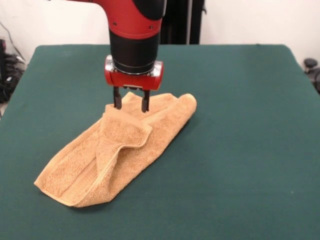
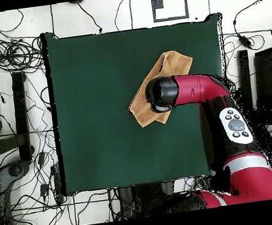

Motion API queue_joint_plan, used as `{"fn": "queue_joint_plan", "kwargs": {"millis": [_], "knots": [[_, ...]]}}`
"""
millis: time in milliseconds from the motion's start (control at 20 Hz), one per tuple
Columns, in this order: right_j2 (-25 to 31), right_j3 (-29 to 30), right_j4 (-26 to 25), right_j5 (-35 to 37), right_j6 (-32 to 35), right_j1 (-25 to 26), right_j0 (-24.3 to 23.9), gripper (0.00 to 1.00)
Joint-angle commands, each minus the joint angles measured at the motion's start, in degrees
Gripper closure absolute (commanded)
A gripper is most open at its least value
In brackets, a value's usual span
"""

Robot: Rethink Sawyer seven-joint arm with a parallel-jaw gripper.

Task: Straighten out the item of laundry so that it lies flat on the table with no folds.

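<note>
Pincer [image 1: 131, 105] of the red and black arm hangs straight down with its two dark fingers [image 1: 117, 100] parted, tips at or just above the cloth with nothing clasped between them; whether they touch the pile I cannot tell; directly beneath it lies the tan-orange terry-cloth hand towel [image 1: 112, 155], bunched and folded on the dark green felt-covered table [image 1: 240, 150]; from under the pincer the towel runs as a long, narrow, doubled strip toward the camera's near-left in the front view, ending in a squared corner well away from the fingers; a loose flap is turned over on top just in front of the pincer, its rolled edge standing up a little; a shorter rounded end lies just to the side of the pincer, farther back; in the overhead view the arm's wrist covers the middle of the towel [image 2: 172, 63], and cloth shows on both sides of it

By my judgement the towel is light, soft and limp, with a grippy looped surface; it should not slip from closed fingers, but it will sag and drag, and layers may lift together; the flap's free edge or a corner just below the pincer looks the best hold, pinching a single layer and drawing it outward; nothing is flat yet, so most of the work remains
</note>
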Motion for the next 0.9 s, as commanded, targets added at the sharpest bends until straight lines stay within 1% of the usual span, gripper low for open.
{"fn": "queue_joint_plan", "kwargs": {"millis": [50, 200, 300, 400, 650, 900], "knots": [[2.5, 5.8, 2.0, 3.4, 1.2, 0.7, 0.5, 0.00], [2.7, 7.5, 2.7, 4.1, 1.1, -1.1, 0.2, 0.00], [2.9, 8.8, 3.5, 5.6, 0.6, -3.2, 0.0, 0.00], [2.7, 8.9, 3.5, 6.4, 0.1, -4.6, 0.2, 0.00], [1.9, 7.3, 0.8, 1.2, 0.9, -1.8, 0.5, 0.00], [1.1, 6.2, -0.9, -0.8, 1.5, -0.5, 1.0, 0.00]]}}
